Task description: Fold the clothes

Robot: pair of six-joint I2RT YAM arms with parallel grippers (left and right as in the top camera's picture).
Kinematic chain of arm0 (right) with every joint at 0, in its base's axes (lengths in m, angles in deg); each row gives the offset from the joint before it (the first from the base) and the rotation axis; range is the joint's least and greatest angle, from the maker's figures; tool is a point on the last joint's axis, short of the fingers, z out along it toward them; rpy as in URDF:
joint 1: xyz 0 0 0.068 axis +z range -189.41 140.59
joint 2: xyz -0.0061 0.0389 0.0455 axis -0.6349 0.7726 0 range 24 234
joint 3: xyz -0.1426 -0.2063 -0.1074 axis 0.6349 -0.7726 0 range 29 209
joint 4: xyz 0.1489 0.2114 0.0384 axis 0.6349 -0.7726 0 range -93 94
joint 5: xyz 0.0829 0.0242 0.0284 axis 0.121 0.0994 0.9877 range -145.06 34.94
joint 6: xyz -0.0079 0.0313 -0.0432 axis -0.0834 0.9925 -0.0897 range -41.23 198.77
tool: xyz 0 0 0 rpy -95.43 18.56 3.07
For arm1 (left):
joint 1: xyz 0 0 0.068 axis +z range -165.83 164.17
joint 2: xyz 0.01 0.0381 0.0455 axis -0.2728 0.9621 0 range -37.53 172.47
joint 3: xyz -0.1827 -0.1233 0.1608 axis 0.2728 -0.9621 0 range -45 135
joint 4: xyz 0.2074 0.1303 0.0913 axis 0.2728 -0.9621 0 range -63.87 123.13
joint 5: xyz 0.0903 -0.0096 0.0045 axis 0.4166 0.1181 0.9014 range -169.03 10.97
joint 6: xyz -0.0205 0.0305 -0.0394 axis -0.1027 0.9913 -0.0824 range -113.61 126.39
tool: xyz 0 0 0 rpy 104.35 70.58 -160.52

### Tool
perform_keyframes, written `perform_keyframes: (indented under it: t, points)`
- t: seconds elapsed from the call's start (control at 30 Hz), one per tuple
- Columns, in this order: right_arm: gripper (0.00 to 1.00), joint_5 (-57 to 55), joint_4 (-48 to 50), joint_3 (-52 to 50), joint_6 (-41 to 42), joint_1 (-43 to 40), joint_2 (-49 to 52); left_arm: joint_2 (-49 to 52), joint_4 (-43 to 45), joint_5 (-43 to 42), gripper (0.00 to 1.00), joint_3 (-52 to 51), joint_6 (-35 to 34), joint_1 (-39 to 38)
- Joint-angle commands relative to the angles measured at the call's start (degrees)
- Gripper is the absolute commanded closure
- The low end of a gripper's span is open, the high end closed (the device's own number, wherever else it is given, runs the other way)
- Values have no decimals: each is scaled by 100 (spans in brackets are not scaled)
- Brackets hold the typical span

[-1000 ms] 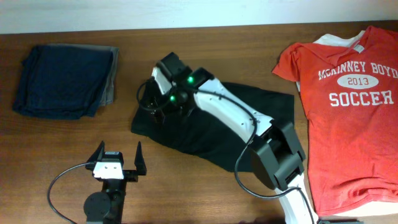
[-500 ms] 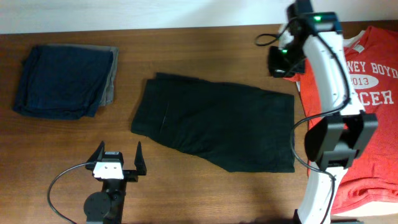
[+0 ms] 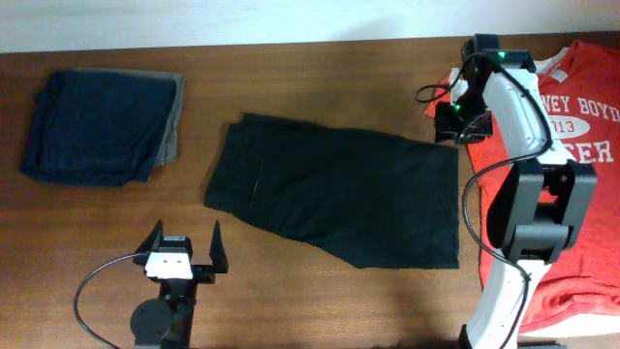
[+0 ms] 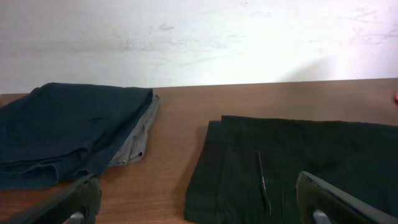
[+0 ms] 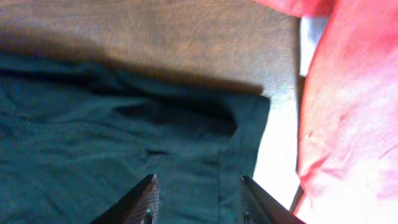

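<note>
The black shorts (image 3: 339, 189) lie spread flat in the middle of the table, and also show in the left wrist view (image 4: 298, 162) and the right wrist view (image 5: 124, 143). My right gripper (image 3: 455, 124) is open, just above the shorts' far right corner; its fingers (image 5: 198, 186) straddle the cloth edge there. My left gripper (image 3: 184, 250) is open and empty near the front edge, its fingers (image 4: 199, 202) pointing at the shorts' left end.
A folded navy-blue and grey pile (image 3: 102, 124) lies at the far left. A red "SOCCER 2013" T-shirt (image 3: 572, 184) lies at the right, beside the shorts' right edge. Bare wood lies between the pile and the shorts.
My right arm has swung from the shorts' left end across to the far right, then dropped down to the shorts' far right corner. The left arm has not moved.
</note>
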Motion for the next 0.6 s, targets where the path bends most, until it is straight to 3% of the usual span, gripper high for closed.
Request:
perform_keyframes:
  t: [0.0,0.57]
  points:
    - [51,-35,323,-315,-330,-195,-28,-33,-2,37,1,-33,109,31]
    - [50,378,1462,-1211,-557,-195,17,-33,-2,37,1,-33,109,31]
